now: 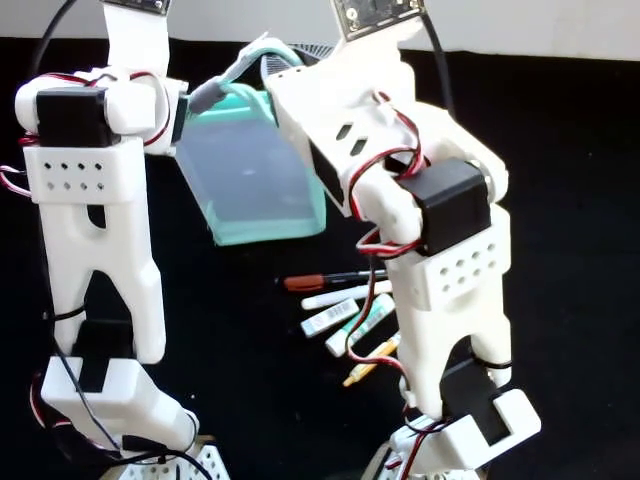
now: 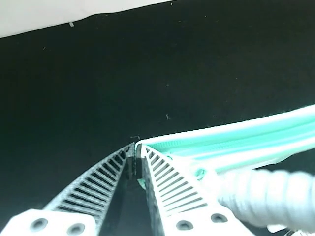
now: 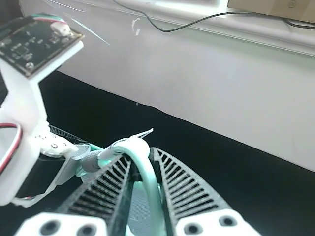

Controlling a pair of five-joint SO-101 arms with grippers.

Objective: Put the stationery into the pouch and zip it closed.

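My left claw (image 2: 135, 147) is pinched together on a corner of the mint pouch (image 1: 255, 180). My right claw (image 3: 141, 155) is clamped on the pouch's strap loop nearby, so the pouch hangs tilted between my arms. The stationery (image 1: 345, 310) lies loose on the black desk (image 1: 570, 150), nearer my bases than the pouch.

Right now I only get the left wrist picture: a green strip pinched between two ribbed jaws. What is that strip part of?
Observer: In the high view it is the edge of a green pouch, held up between both arms.
Visitor: Does anything else hold it?
Observer: Yes, the right arm's jaws are shut on its strap loop.
Visitor: Where is the stationery?
Observer: Several pens lie on the black table beside the right arm, outside the pouch.
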